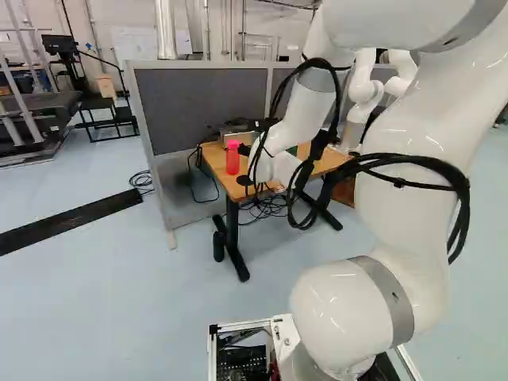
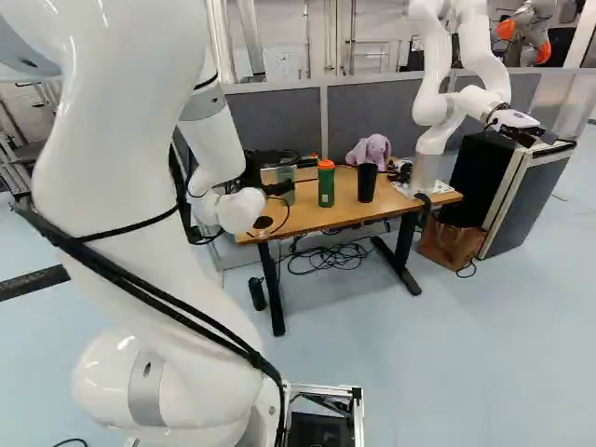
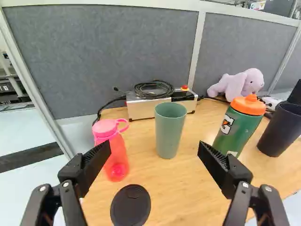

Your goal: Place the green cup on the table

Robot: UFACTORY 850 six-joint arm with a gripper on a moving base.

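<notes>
In the right base view the gripper [image 2: 253, 169] is partly hidden by the arm's wrist, beside the green cup [image 2: 286, 182]. Seen from the wrist, the gripper [image 3: 154, 151] stands wide open with nothing gripped. The green cup [image 3: 169, 129] is upright on the wooden table [image 3: 174, 188], ahead of the gap between the fingers. Its mouth faces up, and neither finger touches it. In the left base view the arm hides the cup.
A pink bottle [image 3: 115, 150] and a black round lid [image 3: 130, 205] lie to one side; a green bottle with orange cap [image 3: 239, 125] and a black cup [image 3: 281, 129] to the other. Behind are a metal box [image 3: 141, 107], plush toy [image 3: 237, 84] and partition [image 3: 103, 56]. Another robot [image 2: 433, 112] stands at the table's end.
</notes>
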